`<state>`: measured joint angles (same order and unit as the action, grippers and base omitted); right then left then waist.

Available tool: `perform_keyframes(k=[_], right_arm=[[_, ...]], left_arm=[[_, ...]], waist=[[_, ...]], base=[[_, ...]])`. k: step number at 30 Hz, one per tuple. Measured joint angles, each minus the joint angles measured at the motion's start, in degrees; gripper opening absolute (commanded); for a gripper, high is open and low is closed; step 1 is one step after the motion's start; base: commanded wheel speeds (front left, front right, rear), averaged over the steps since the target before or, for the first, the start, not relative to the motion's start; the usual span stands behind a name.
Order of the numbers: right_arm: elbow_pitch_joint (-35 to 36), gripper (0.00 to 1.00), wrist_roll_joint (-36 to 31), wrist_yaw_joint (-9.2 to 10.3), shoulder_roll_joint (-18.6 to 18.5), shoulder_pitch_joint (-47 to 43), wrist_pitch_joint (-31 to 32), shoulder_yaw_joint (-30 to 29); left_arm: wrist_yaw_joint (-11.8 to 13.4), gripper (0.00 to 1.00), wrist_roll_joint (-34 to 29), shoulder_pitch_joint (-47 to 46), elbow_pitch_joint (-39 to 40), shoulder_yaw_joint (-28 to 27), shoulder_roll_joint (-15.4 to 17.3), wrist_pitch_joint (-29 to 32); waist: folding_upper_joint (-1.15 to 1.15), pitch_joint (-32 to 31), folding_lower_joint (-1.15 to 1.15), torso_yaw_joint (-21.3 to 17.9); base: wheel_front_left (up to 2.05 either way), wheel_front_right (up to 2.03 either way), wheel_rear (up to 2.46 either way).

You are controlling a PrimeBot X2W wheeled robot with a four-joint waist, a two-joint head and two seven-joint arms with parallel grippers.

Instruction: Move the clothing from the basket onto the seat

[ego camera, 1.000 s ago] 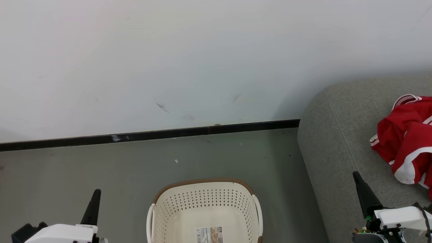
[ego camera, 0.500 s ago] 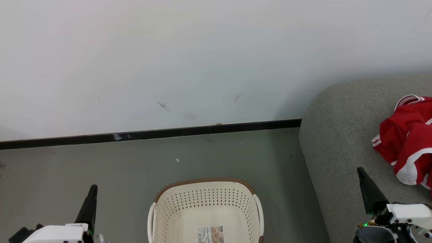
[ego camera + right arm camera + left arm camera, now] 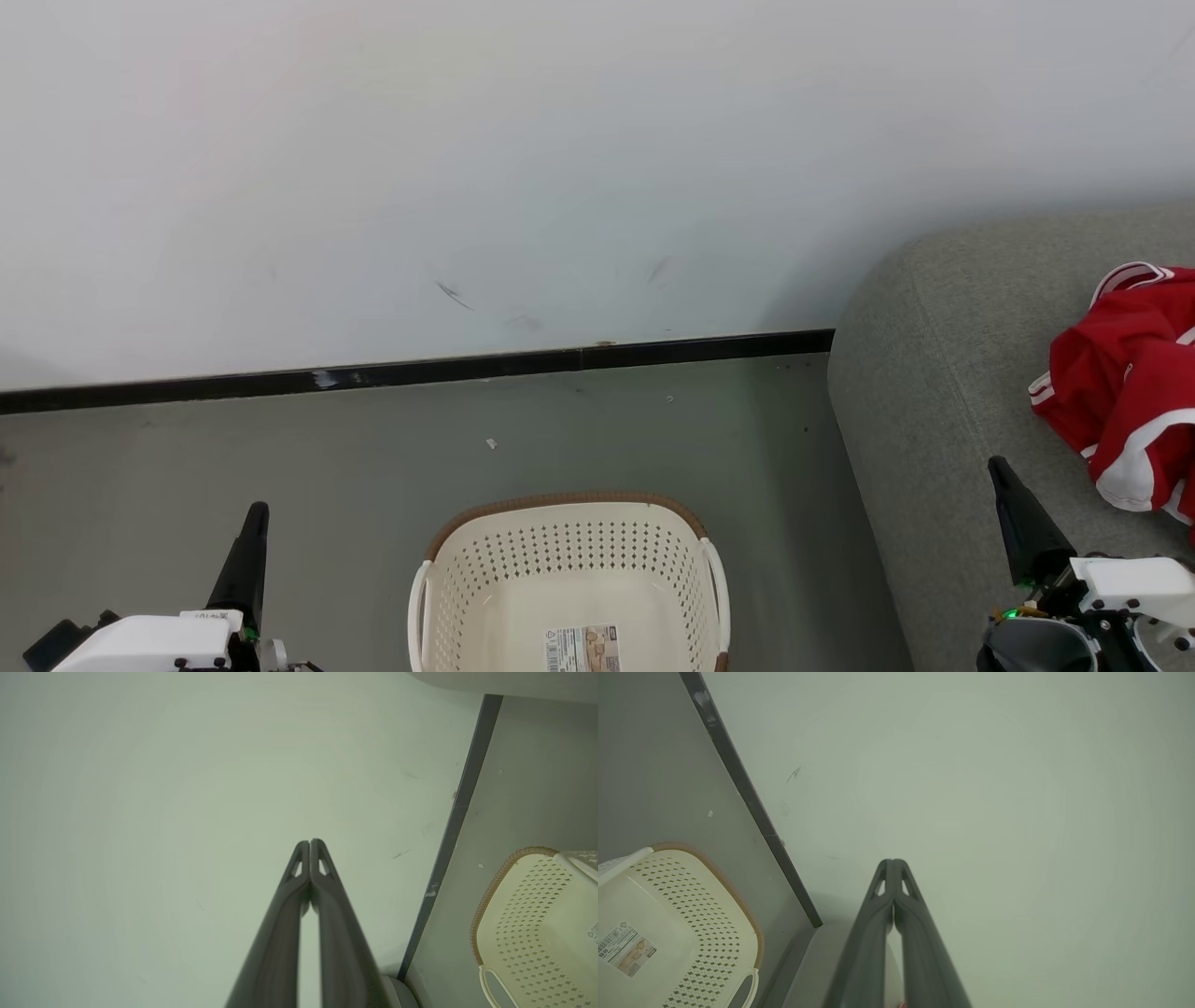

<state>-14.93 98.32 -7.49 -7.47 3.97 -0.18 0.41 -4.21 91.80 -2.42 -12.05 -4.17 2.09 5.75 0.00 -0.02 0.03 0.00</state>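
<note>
Lower left: left gripper (image 3: 252,527), long dark fingers clenched together, holding nothing. Bottom centre: cream-white perforated plastic laundry basket (image 3: 560,500) w/ brown rim, no clothes in the part visible, bottom label (image 3: 581,649) bare. Right: big grey fabric-upholstered seat (image 3: 934,373) w/ crumpled red, white-striped soft sports clothing (image 3: 1120,383) lying on it at frame's right edge. Lower right: right gripper (image 3: 1010,499) clenched, empty. Task doesn't look done, prob. clothing left.

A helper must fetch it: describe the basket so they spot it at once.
Find the white wall with its black skirting strip; on the grey floor below, left of the grey seat, stands the basket. It is cream plastic with perforated sides, a brown rim and a label on its bottom.
</note>
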Motion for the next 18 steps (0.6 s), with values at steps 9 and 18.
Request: perform_keyframes(k=[9, 18], right_arm=[[-0.1, 0.0, 0.0, 0.0, -0.1, 0.0, 0.0, 0.0], [-0.1, 0.0, 0.0, 0.0, -0.1, 0.0, 0.0, 0.0]], left_arm=[[0.0, 0.0, 0.0, -0.6, -0.1, 0.0, 0.0, 0.2], [-0.1, 0.0, 0.0, -0.6, -0.3, 0.0, 0.0, 0.2]], waist=[[0.0, 0.0, 0.0, 0.0], [0.0, 0.0, 0.0, 0.0]], base=[[0.0, 0.0, 0.0], [0.0, 0.0, 0.0]])
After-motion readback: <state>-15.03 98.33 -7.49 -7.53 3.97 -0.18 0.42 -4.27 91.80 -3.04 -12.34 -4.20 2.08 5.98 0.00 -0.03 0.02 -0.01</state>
